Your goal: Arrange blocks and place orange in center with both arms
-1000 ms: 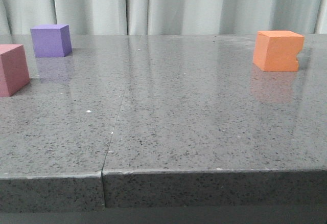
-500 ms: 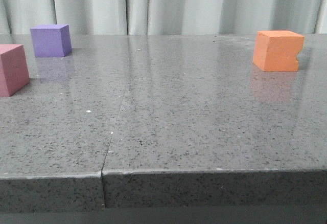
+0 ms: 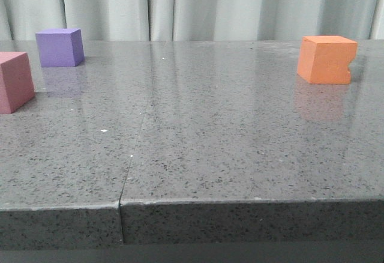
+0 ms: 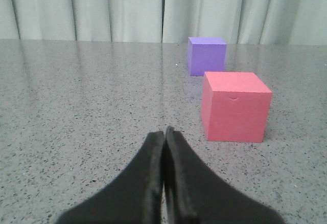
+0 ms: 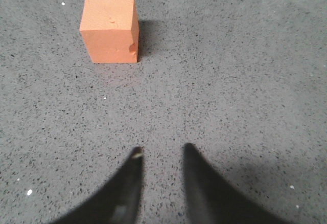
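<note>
Nothing has moved: orange cube (image 3: 326, 59) sits apart, notched, from both claws.

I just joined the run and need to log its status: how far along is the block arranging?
Nothing looks done: the orange cube sits far right, the purple cube and pink cube far left, the table middle bare. Nothing is in hand: left gripper shut and empty, right gripper open above the table. All picking and placing remains.

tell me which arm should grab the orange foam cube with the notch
Probably the right. Its gripper is open, with the orange foam cube ahead on the table's right side. The left gripper is shut, facing the other blocks.
</note>
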Robot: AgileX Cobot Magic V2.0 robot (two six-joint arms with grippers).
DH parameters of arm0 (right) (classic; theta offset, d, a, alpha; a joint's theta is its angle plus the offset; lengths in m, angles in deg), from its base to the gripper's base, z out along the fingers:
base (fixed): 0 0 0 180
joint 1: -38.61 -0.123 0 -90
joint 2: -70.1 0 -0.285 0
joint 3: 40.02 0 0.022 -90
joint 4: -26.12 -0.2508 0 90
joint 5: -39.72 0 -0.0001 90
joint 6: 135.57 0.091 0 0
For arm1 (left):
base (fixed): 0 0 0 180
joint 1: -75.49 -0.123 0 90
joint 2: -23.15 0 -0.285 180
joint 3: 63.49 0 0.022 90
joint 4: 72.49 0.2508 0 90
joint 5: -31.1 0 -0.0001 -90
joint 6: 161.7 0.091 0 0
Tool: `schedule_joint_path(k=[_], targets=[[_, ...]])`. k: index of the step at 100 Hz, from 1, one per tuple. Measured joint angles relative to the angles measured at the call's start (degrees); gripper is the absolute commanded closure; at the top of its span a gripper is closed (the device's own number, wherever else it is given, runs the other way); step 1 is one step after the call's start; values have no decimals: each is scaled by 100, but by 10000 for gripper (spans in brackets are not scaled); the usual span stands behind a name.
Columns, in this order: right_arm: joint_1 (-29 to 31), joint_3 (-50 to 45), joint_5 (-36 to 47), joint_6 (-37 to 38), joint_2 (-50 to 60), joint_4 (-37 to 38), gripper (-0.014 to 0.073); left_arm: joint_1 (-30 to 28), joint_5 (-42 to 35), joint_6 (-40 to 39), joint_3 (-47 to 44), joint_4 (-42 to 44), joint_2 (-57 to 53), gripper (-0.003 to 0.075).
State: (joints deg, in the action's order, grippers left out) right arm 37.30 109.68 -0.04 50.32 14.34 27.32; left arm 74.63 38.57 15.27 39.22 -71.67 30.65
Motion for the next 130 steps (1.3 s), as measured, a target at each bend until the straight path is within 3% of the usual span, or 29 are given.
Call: schedule_joint_path(k=[6,14,48,107,130], targets=[[0,135,-11,0,-280,-9,-78,0,0,0,0,0,0,741],[0,303,-49,0,-592,-26,-35,0,0,0,0,0,0,741],[0,1780,-848,0,-1973,-677,-29,0,0,0,0,0,0,741],[-459,5007,-2905,0,-4918,-713,-29,0,0,0,0,0,0,741],[-459,5947,-3116,0,-5822,-713,-29,0,0,0,0,0,0,741]])
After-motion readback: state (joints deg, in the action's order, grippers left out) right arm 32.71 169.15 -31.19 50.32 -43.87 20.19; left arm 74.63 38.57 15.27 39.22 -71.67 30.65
